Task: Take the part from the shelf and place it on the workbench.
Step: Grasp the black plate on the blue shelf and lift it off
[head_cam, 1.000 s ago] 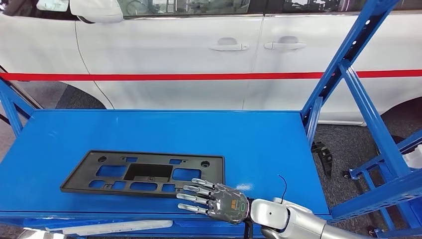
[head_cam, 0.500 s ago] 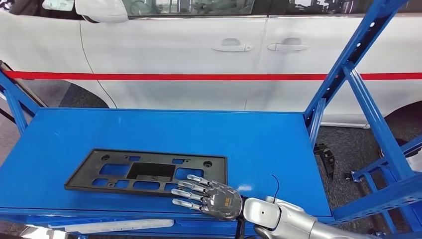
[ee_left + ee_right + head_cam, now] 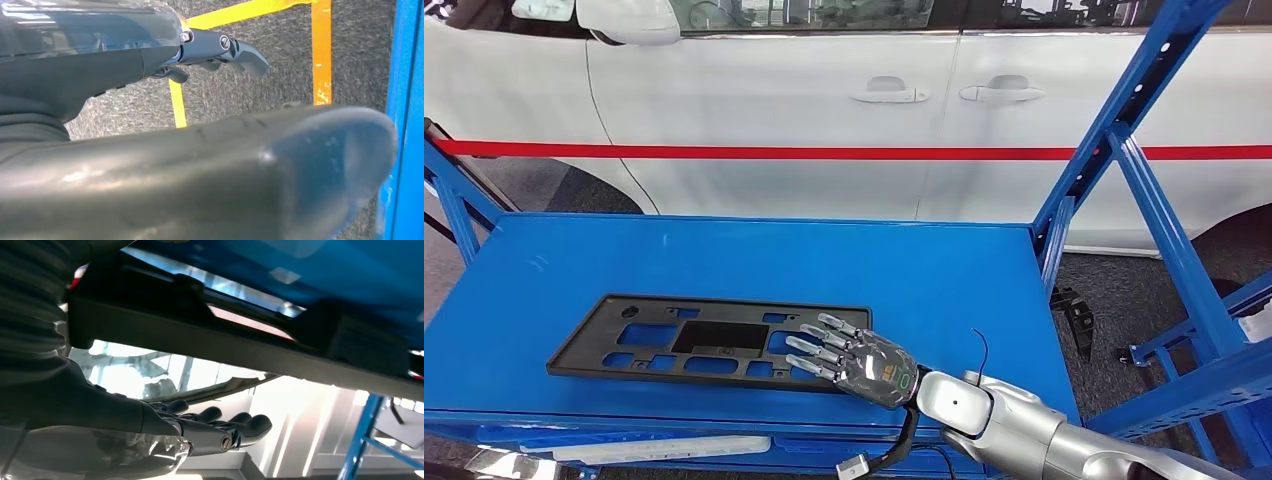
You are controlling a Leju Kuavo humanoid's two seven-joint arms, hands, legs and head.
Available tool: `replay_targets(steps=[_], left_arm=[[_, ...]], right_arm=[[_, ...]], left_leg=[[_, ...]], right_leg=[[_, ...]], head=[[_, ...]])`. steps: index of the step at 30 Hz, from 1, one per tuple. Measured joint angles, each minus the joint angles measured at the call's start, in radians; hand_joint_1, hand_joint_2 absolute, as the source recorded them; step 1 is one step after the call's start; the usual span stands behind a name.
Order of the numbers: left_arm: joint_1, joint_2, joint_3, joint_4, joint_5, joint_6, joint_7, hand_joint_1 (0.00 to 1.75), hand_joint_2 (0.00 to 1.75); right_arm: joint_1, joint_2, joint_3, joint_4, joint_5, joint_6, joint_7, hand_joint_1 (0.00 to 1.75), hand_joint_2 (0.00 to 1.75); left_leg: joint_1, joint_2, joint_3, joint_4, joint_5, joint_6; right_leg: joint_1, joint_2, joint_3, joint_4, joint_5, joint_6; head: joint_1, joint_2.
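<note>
- where the blue shelf [image 3: 944,270] runs across in front of the robot, one black plastic part [image 3: 674,340] lies flat on its top, a long frame-like panel with several cut-out windows, near the front edge and left of middle.
- one right hand [image 3: 849,358] comes in from the lower right on a silver arm [image 3: 1024,440]; its fingers [image 3: 819,340] are stretched out and a little apart, lying over the right end of the part.
- in the right wrist view the thumb and dark fingers [image 3: 240,426] lie straight and parted, close beside the part's dark edge [image 3: 240,347]; they have not closed on it, so the hand does not hold the part.
- the left hand [image 3: 190,165] hangs low; its wrist view looks down at grey floor [image 3: 280,65] with yellow tape lines [image 3: 320,50], thumb large in front, dark fingers [image 3: 225,50] bent a little, nothing between them.
- one white car [image 3: 824,110] stands behind the shelf, with one red belt stretched in front of it and two door handles [image 3: 889,95] close together.
- two slanted blue shelf posts [image 3: 1124,150] rise at the right.
- one loose black cable [image 3: 884,455] hangs under the right wrist.
</note>
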Motion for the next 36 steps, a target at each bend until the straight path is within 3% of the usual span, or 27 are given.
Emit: replay_targets(steps=[2, 4, 7, 8, 9, 10, 11, 13, 15, 18, 19, 21, 23, 24, 25, 26, 28, 30, 34, 36], left_arm=[[0.000, 0.000, 0.000, 0.000, -0.001, 0.000, -0.002, 0.00, 0.00], [-0.002, 0.000, 0.000, 0.000, -0.002, 0.000, -0.004, 0.00, 0.00], [-0.006, 0.001, 0.000, 0.000, -0.005, 0.000, -0.005, 0.00, 0.00], [-0.007, 0.001, 0.000, 0.000, -0.007, 0.000, -0.005, 0.00, 0.00], [-0.006, 0.001, 0.000, 0.000, -0.009, 0.000, -0.005, 0.00, 0.00], [-0.006, 0.001, 0.000, 0.000, -0.011, 0.000, -0.005, 0.00, 0.00], [-0.006, 0.002, 0.000, 0.000, -0.012, 0.000, -0.005, 0.00, 0.00], [-0.006, 0.002, 0.000, 0.000, -0.017, -0.001, -0.006, 0.00, 0.00], [-0.005, 0.002, 0.000, 0.000, -0.021, -0.002, -0.006, 0.00, 0.00], [-0.003, 0.003, 0.000, 0.000, -0.024, -0.002, -0.006, 0.00, 0.00], [-0.004, 0.004, 0.000, 0.000, -0.026, -0.002, -0.006, 0.00, 0.00], [-0.007, 0.007, -0.001, 0.000, -0.030, -0.002, -0.005, 0.00, 0.00], [-0.008, 0.007, -0.002, 0.000, -0.032, -0.003, -0.005, 0.00, 0.00], [-0.006, 0.008, -0.002, 0.000, -0.033, -0.003, -0.005, 0.00, 0.00], [-0.005, 0.008, -0.002, 0.000, -0.034, -0.003, -0.004, 0.00, 0.00], [-0.004, 0.009, -0.002, 0.000, -0.035, -0.003, -0.004, 0.00, 0.00], [-0.004, 0.010, -0.002, 0.000, -0.039, -0.003, -0.004, 0.00, 0.00], [-0.004, 0.010, -0.003, 0.000, -0.041, -0.002, -0.002, 0.00, 0.00], [-0.005, 0.010, -0.003, 0.000, -0.044, 0.000, 0.005, 0.00, 0.00], [-0.009, 0.009, -0.003, 0.000, -0.044, 0.001, 0.007, 0.00, 0.00]], right_arm=[[-0.015, 0.000, 0.008, 0.016, 0.011, -0.001, 0.028, 0.00, 1.75], [-0.025, 0.000, 0.014, 0.030, 0.016, -0.001, 0.038, 0.00, 1.75], [-0.032, 0.002, 0.021, 0.050, 0.018, 0.000, 0.059, 0.00, 1.75], [-0.033, 0.003, 0.024, 0.057, 0.019, 0.001, 0.070, 0.00, 1.75], [-0.036, 0.006, 0.027, 0.065, 0.020, 0.004, 0.082, 0.07, 1.75], [-0.041, 0.008, 0.031, 0.074, 0.019, 0.008, 0.094, 0.39, 1.75], [-0.048, 0.011, 0.033, 0.085, 0.016, 0.013, 0.104, 0.71, 1.75], [-0.071, 0.022, 0.036, 0.113, 0.000, 0.025, 0.117, 1.49, 1.75], [-0.090, 0.032, 0.038, 0.140, -0.019, 0.031, 0.119, 1.71, 1.75], [-0.097, 0.035, 0.039, 0.163, -0.033, 0.032, 0.113, 1.75, 1.75], [-0.098, 0.034, 0.039, 0.169, -0.037, 0.031, 0.110, 1.75, 1.75], [-0.101, 0.027, 0.038, 0.178, -0.046, 0.031, 0.103, 1.75, 1.75], [-0.102, 0.021, 0.038, 0.183, -0.053, 0.029, 0.098, 1.75, 1.75], [-0.102, 0.020, 0.037, 0.185, -0.056, 0.028, 0.096, 1.75, 1.75], [-0.103, 0.020, 0.035, 0.186, -0.057, 0.027, 0.095, 1.75, 1.75], [-0.104, 0.020, 0.034, 0.188, -0.059, 0.025, 0.092, 1.75, 1.75], [-0.107, 0.020, 0.029, 0.190, -0.060, 0.021, 0.084, 1.75, 1.75], [-0.111, 0.019, 0.023, 0.191, -0.062, 0.017, 0.075, 1.75, 1.75], [-0.112, 0.019, 0.008, 0.193, -0.074, 0.017, 0.053, 1.75, 1.75], [-0.110, 0.019, 0.003, 0.195, -0.086, 0.018, 0.038, 1.75, 1.75]], left_leg=[[-0.001, 0.002, 0.000, -0.003, 0.005, 0.017], [0.004, -0.001, 0.004, -0.011, 0.012, 0.030], [0.007, -0.007, 0.003, -0.014, 0.018, 0.039], [0.007, -0.009, 0.002, -0.013, 0.018, 0.040], [0.007, -0.012, 0.002, -0.012, 0.018, 0.039], [0.007, -0.014, 0.002, -0.011, 0.017, 0.038], [0.007, -0.017, 0.003, -0.009, 0.015, 0.037], [0.006, -0.019, 0.005, -0.005, 0.011, 0.031], [0.003, -0.018, -0.003, -0.002, 0.011, 0.021], [0.003, -0.017, -0.015, 0.001, 0.013, 0.003], [0.003, -0.012, -0.022, 0.017, 0.000, -0.002], [0.002, 0.003, -0.062, 0.106, -0.056, -0.014], [0.002, 0.015, -0.127, 0.242, -0.120, -0.022], [0.002, 0.017, -0.148, 0.285, -0.130, -0.024], [0.002, 0.017, -0.152, 0.290, -0.120, -0.024], [0.002, 0.017, -0.135, 0.255, -0.093, -0.023], [0.002, 0.008, -0.065, 0.109, -0.023, -0.018], [-0.001, -0.003, -0.022, 0.014, 0.013, -0.004], [0.000, -0.002, -0.016, -0.003, 0.025, 0.028], [0.006, -0.003, -0.015, -0.010, 0.032, 0.039]], right_leg=[[0.000, 0.000, -0.002, -0.001, -0.001, 0.011], [-0.003, 0.007, -0.013, 0.024, -0.022, 0.019], [-0.011, 0.027, -0.089, 0.204, -0.115, 0.024], [-0.013, 0.031, -0.116, 0.265, -0.134, 0.026], [-0.014, 0.032, -0.129, 0.294, -0.133, 0.027], [-0.016, 0.032, -0.125, 0.284, -0.112, 0.026], [-0.017, 0.032, -0.105, 0.237, -0.075, 0.024], [-0.014, 0.023, -0.045, 0.105, -0.008, 0.015], [-0.007, 0.013, -0.012, 0.025, 0.005, 0.008], [-0.005, 0.011, -0.012, 0.006, -0.001, 0.001], [-0.007, 0.007, -0.011, 0.000, 0.001, -0.004], [-0.007, -0.004, -0.007, -0.009, 0.005, -0.013], [-0.003, -0.010, -0.005, -0.009, 0.005, -0.018], [-0.002, -0.012, -0.004, -0.009, 0.004, -0.018], [-0.001, -0.012, -0.003, -0.008, 0.004, -0.018], [-0.001, -0.012, -0.002, -0.008, 0.003, -0.018], [0.000, -0.008, 0.001, -0.005, 0.001, -0.014], [0.004, -0.002, 0.003, -0.001, -0.002, -0.006], [0.004, 0.007, -0.002, 0.007, -0.011, 0.014], [-0.001, 0.020, -0.035, 0.081, -0.060, 0.020]], head=[[0.000, 0.000], [0.000, 0.000], [0.000, 0.000], [0.000, 0.000], [0.000, 0.000], [0.000, 0.000], [0.000, 0.000], [0.000, 0.000], [0.000, 0.000], [0.000, 0.000], [0.000, 0.000], [0.000, 0.000], [0.000, 0.000], [0.000, 0.000], [0.000, 0.000], [0.000, 0.000], [0.000, 0.000], [0.000, 0.000], [0.000, 0.000], [0.001, 0.000]])
